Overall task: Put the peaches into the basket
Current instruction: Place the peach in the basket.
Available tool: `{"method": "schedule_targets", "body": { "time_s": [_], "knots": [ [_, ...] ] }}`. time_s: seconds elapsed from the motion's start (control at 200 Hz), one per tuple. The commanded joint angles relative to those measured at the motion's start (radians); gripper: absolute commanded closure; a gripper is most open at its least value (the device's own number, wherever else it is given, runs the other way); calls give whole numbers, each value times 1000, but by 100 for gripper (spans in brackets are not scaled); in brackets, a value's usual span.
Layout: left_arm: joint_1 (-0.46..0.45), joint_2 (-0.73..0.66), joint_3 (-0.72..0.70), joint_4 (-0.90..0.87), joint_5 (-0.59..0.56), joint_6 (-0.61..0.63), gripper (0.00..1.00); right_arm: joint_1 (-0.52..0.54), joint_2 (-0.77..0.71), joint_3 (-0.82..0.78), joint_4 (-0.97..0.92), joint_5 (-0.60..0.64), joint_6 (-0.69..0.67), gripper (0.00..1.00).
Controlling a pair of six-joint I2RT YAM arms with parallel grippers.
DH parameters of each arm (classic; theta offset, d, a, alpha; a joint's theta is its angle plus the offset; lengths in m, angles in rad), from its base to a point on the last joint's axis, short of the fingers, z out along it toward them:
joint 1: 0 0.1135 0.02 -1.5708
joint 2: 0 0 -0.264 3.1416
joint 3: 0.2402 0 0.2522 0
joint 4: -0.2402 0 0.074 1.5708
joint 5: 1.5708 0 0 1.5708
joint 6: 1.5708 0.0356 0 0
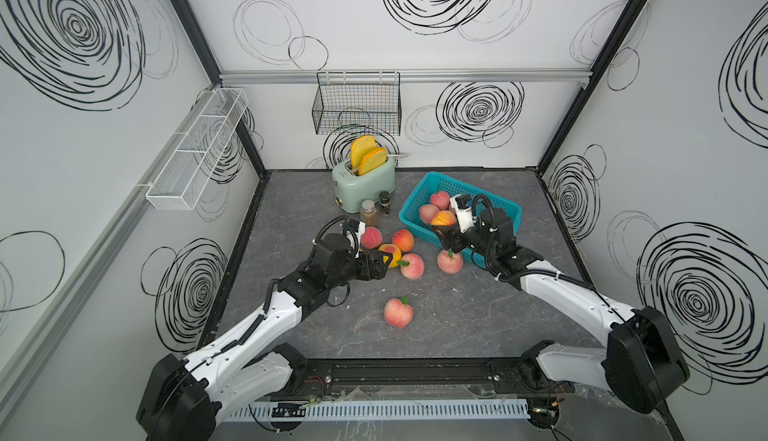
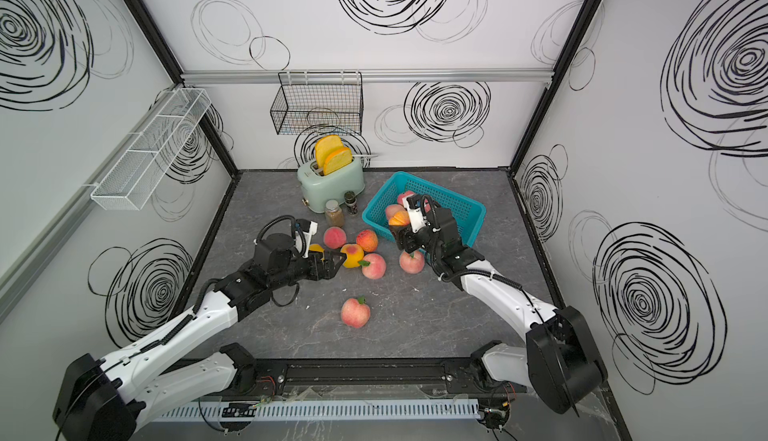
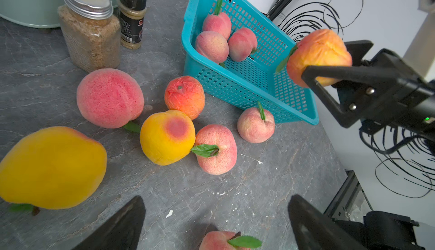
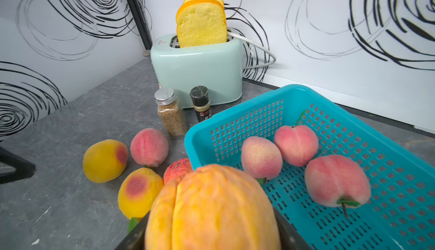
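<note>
Lettering on the black-capped bottle (image 3: 132, 15) near the basket (image 3: 191, 65) is illegible.

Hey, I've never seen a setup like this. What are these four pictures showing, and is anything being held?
It is a tabletop robot with two arms, each ending in a claw. Two pictures look down from overhead; the other two come from cameras on the wrists. On the grey table lie loose toy peaches, a toaster with toast, two spice jars and a teal basket holding three pink peaches. The right claw grips an orange-yellow peach at the basket's rim; the left claw is open and empty, near a yellow peach.
</note>
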Motion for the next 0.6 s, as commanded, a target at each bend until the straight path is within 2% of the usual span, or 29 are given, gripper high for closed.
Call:
{"method": "schedule_targets", "body": {
  "time_s": [0.0, 0.395, 0.595],
  "knots": [
    [-18, 36, 43, 66, -37, 19, 2, -30, 31, 50, -30, -6, -18, 28],
    [-85, 184, 126, 159, -66, 43, 2, -181, 175, 145, -10, -49, -22, 28],
    [-95, 236, 172, 179, -66, 57, 1, -217, 260, 194, -3, -71, -14, 28]
  ]
}}
